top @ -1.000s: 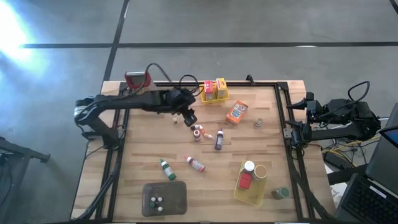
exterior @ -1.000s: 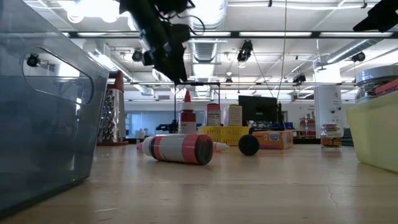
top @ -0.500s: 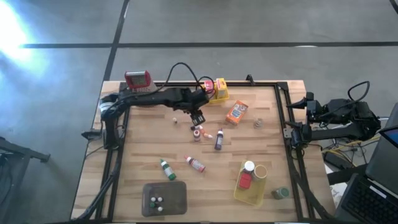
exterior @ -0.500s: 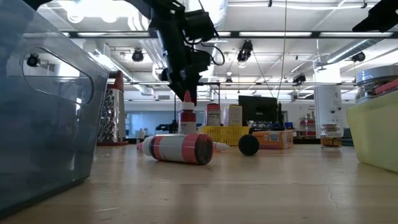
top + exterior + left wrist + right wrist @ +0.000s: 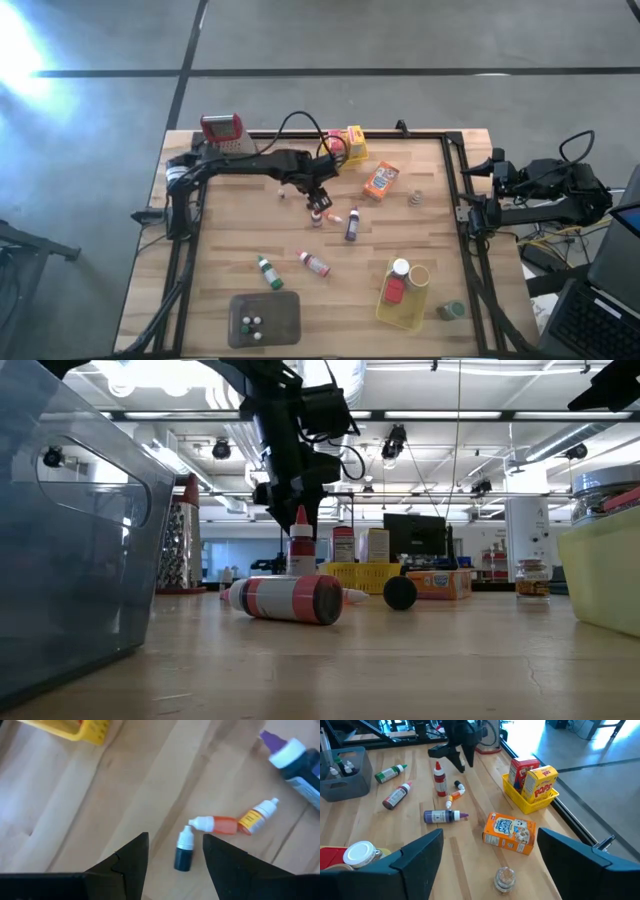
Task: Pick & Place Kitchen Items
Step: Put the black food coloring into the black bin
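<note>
Black-bodied dropper bottle [image 5: 183, 851] sits between our left gripper's [image 5: 172, 851] parted fingers, ungrasped; next we lower and clamp.

You have pale wood planks on the table [image 5: 230, 240], a yellow basket [image 5: 530, 799] holding red and yellow boxes, an orange box [image 5: 509, 833] printed blue, and a purple-capped dark bottle [image 5: 445, 816].

Pale matt wood-plank table [image 5: 230, 230]; translucent grey plastic tray [image 5: 70, 530]; glossy yellow plastic basket [image 5: 527, 800].
</note>
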Robot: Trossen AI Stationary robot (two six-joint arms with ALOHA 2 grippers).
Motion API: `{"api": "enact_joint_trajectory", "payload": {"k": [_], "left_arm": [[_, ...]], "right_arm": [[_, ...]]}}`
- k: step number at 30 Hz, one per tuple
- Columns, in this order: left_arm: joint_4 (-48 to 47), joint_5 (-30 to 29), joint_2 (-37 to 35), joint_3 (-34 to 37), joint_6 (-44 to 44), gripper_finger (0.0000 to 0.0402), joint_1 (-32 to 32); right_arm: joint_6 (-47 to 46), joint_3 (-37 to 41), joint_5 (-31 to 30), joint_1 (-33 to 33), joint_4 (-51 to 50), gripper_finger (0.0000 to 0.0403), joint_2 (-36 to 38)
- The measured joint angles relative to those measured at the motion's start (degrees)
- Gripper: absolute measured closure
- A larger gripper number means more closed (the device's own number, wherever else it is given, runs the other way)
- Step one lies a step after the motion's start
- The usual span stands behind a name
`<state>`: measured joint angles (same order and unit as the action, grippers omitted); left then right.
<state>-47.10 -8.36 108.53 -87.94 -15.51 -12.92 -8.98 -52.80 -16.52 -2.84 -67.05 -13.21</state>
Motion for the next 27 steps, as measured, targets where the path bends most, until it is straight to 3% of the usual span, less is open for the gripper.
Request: {"api": "enact_joint_trajectory", "payload": {"k": [6, 14, 27], "left_arm": [[0.5, 0.5, 1.6, 0.0, 1.5, 0.0209, 1.0], [0.1, 6.0, 4.3, 0.0, 2.1, 0.0209, 2.9], [-0.3, 1.0, 4.0, -0.3, 4.2, 0.0209, 1.2]], "right_arm": [[0.0, 0.0, 0.0, 0.0, 0.0, 0.011, 0.0], [0.0, 0.0, 0.0, 0.0, 0.0, 0.0133, 0.0], [0.0, 0.0, 0.0, 0.0, 0.0, 0.0171, 0.0]]}}
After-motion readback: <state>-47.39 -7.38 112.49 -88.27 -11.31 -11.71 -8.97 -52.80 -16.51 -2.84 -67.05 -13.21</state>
